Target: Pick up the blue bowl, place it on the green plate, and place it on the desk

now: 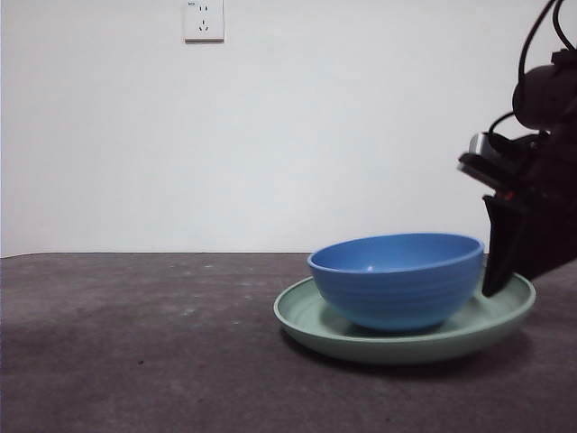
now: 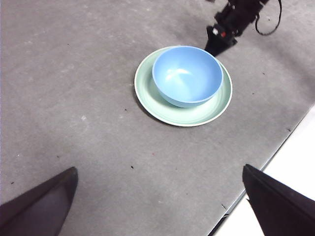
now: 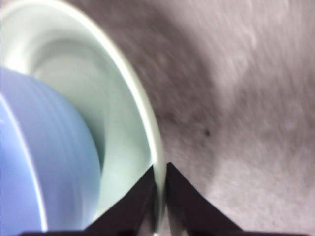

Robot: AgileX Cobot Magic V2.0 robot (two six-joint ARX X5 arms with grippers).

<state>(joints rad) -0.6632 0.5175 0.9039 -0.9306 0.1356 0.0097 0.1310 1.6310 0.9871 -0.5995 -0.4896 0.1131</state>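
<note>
A: Sitting inside the green plate [image 1: 311, 317], the blue bowl [image 1: 397, 278] is resting upright on the desk [image 1: 135, 343], so you are looking at the stacking step as apparently done.

B: And the right gripper [image 3: 161, 196]?

A: It is pinching the plate's rim, jaws drawn narrow with one on each side of the edge. I judge you are gripping there because the rim gives purchase on the plate while the bowl is riding on it.

B: The left gripper [image 2: 157, 206]?

A: It is hanging wide open, well apart from the stack, holding nothing.
</note>
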